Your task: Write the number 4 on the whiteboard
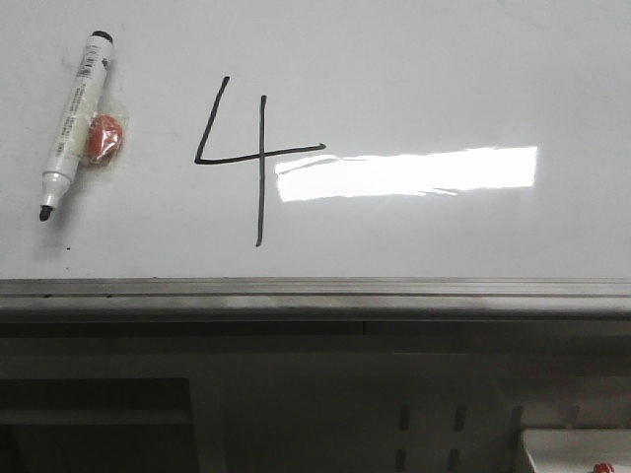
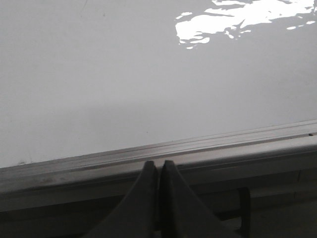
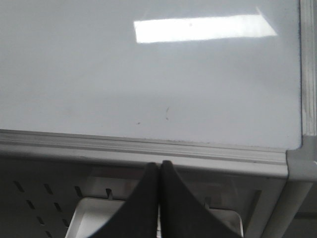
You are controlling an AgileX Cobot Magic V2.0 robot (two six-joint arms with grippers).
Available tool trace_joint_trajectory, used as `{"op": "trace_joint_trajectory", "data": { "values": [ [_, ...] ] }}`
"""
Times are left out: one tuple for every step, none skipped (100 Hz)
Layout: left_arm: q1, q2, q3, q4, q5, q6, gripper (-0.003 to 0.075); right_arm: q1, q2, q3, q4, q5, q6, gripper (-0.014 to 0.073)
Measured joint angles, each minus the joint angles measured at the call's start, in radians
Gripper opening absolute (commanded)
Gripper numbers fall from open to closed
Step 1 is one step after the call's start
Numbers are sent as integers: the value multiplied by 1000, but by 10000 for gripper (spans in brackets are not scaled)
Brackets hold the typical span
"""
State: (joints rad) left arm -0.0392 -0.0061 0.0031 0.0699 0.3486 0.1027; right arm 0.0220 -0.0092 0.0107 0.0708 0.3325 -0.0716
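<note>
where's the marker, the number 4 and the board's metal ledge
marker [image 1: 74,116], front view, middle of its white barrel
number 4 [image 1: 261,156], front view, where the crossbar meets the vertical stroke
metal ledge [image 1: 315,296], front view, middle of the grey strip below the whiteboard [image 1: 444,69]

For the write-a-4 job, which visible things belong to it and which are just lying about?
Belongs to the job:
- number 4, already drawn
- whiteboard
- black marker, uncapped, lying on the board
- left gripper and right gripper, both shut and empty

Lying about:
- orange-red lump touching the marker
- white tray below the ledge
</note>
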Motion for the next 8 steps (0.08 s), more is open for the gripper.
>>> {"op": "trace_joint_trajectory", "data": {
  "values": [
    [0, 0, 0, 0, 0, 0, -20, 0, 0, 0, 0, 0, 0, -64],
    [0, 0, 0, 0, 0, 0, -20, 0, 0, 0, 0, 0, 0, -64],
    [0, 0, 0, 0, 0, 0, -20, 0, 0, 0, 0, 0, 0, -64],
    [0, 0, 0, 0, 0, 0, -20, 0, 0, 0, 0, 0, 0, -64],
    [0, 0, 0, 0, 0, 0, -20, 0, 0, 0, 0, 0, 0, -64],
    [0, 0, 0, 0, 0, 0, -20, 0, 0, 0, 0, 0, 0, -64],
    [0, 0, 0, 0, 0, 0, -20, 0, 0, 0, 0, 0, 0, -64],
    [0, 0, 0, 0, 0, 0, -20, 0, 0, 0, 0, 0, 0, -64]
  ]
}}
